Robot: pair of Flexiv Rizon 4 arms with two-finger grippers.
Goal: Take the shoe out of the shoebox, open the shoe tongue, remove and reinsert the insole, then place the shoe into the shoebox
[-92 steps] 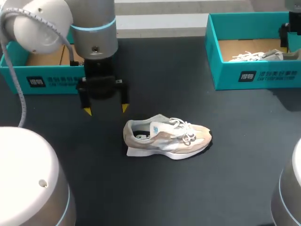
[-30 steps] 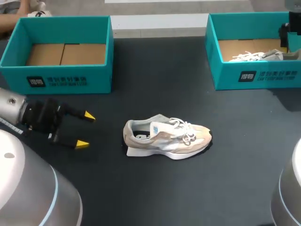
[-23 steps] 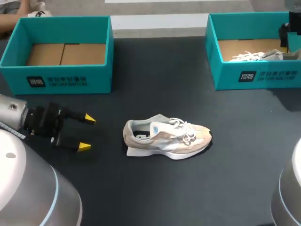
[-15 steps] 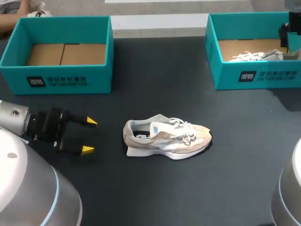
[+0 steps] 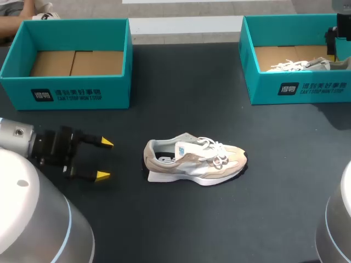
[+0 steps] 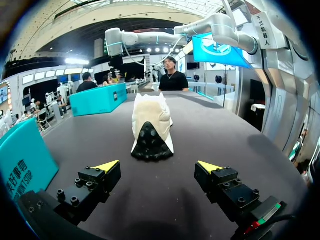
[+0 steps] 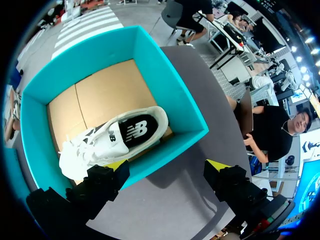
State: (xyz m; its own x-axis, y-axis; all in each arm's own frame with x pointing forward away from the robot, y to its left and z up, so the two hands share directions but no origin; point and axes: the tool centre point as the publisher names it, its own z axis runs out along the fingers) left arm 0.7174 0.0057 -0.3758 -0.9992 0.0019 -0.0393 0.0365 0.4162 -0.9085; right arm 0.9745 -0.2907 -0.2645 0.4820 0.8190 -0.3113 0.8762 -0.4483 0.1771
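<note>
A dark tabletop [image 5: 181,93] carries two teal boxes at its far side and one shoe in the middle. At far left stands the left shoebox [image 5: 71,93], with only its bare cardboard floor showing inside. In front of it, the left arm lies low over the tabletop, and the left fingers [image 5: 102,175] are spread wide with nothing between them, their yellow tips pointing toward the middle.

The shoe [image 5: 194,160], beige and white with white laces, stands on its sole in the middle of the tabletop, heel toward those tips and toe pointing right. It is ahead of the left fingers [image 6: 107,167], in line with the gap between them but apart from both. From the left wrist, the dark heel of the shoe [image 6: 150,125] faces straight back.

At far right stands the right shoebox [image 5: 296,87], with a white shoe [image 5: 290,66] lying inside. The right fingers [image 7: 217,165] hang above that box's edge, also spread wide and holding nothing. The white shoe [image 7: 112,140] lies below them on the cardboard floor of the right shoebox [image 7: 175,100].
</note>
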